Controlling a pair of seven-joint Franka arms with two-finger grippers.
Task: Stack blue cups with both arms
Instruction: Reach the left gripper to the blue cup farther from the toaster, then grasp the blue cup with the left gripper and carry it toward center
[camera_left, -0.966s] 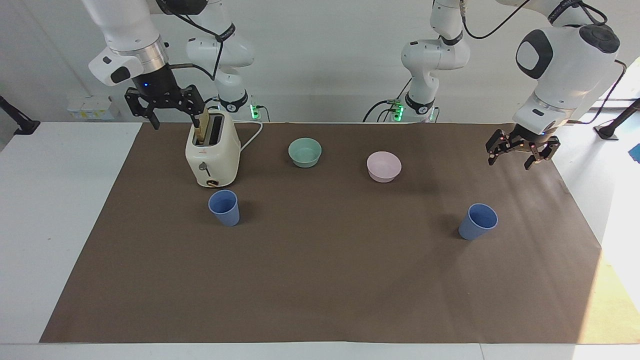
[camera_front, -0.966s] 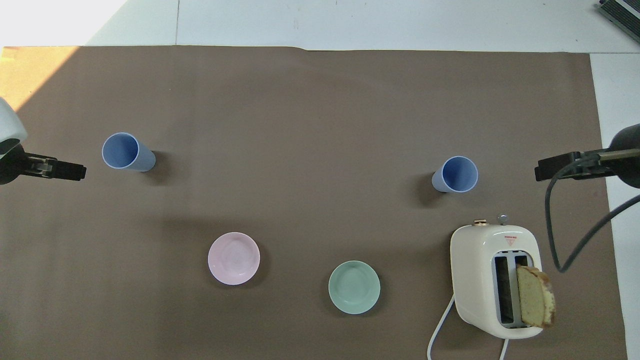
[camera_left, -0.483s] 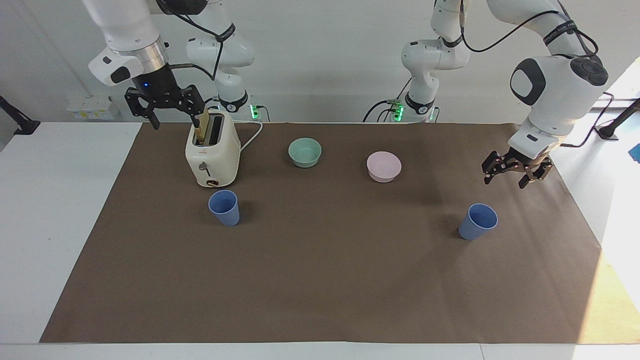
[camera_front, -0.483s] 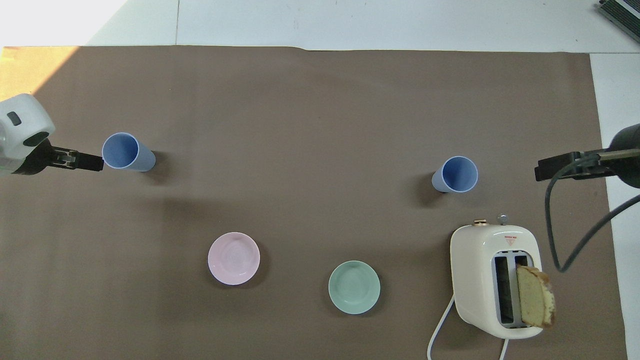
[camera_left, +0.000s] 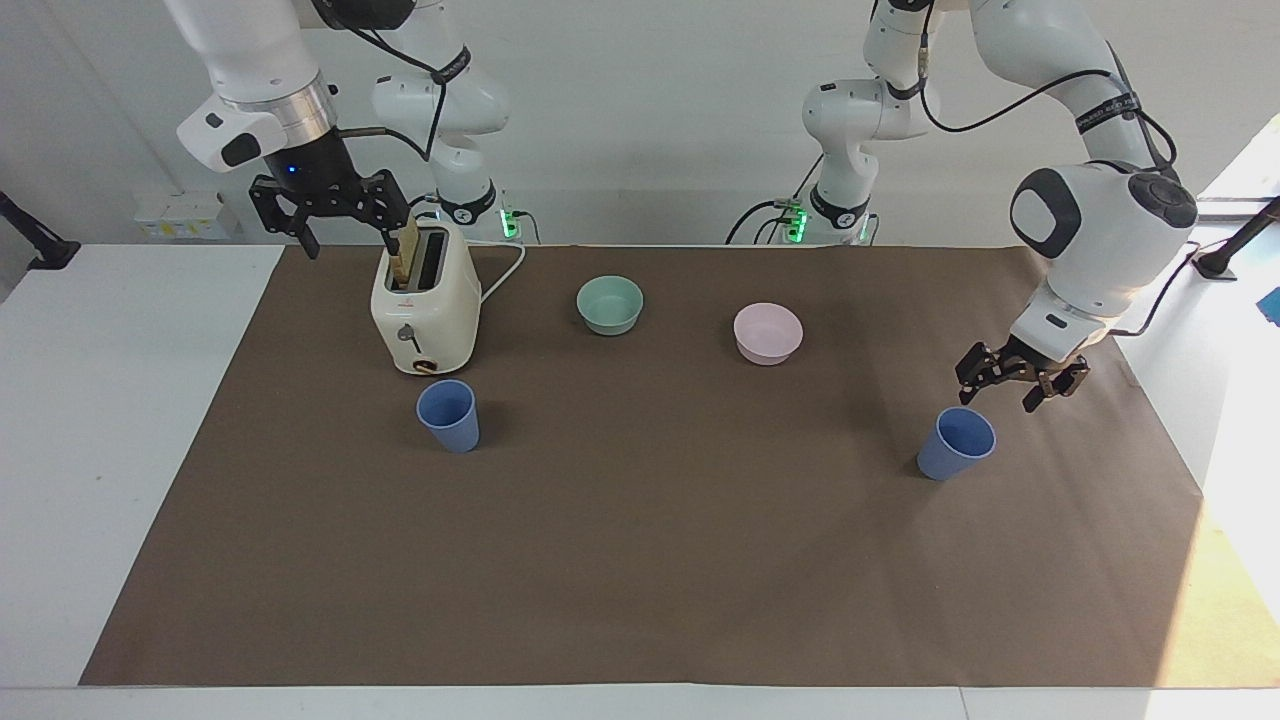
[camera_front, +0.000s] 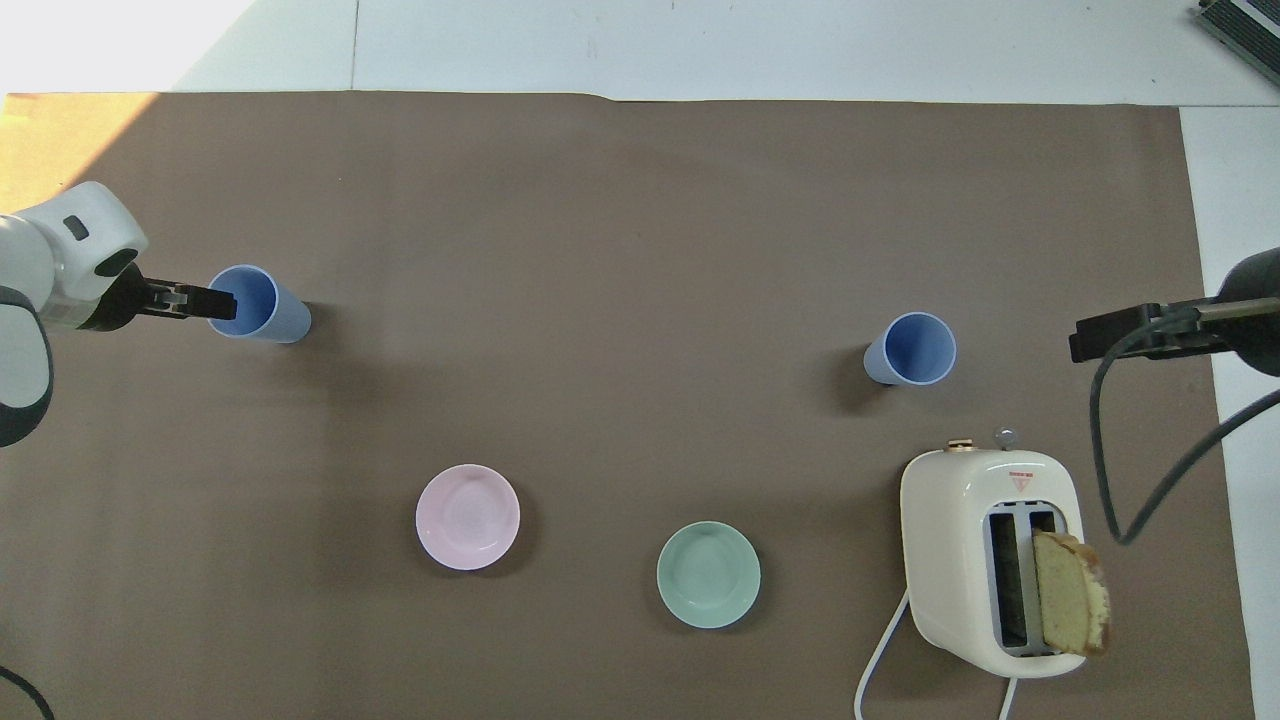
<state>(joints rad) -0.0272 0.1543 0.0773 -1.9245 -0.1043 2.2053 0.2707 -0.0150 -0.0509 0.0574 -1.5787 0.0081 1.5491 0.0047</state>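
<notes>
The left gripper (camera_left: 1020, 385), jaws apart, hangs just above the rim of one blue cup (camera_left: 955, 443) near the brown mat's (camera_left: 640, 580) edge. The other blue cup (camera_left: 449, 415) stands beside the toaster (camera_left: 425, 305); bare mat lies between the cups. The right gripper (camera_left: 335, 215) waits by the toaster, jaws apart.

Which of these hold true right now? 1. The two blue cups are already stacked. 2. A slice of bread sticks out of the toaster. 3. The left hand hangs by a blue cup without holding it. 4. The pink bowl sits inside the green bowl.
1. False. One blue cup stands by the toaster, the other blue cup toward the left arm's end.
2. True: the bread stands in a slot.
3. True: the left hand is open just above that cup's rim.
4. False. The pink bowl and green bowl sit apart.
</notes>
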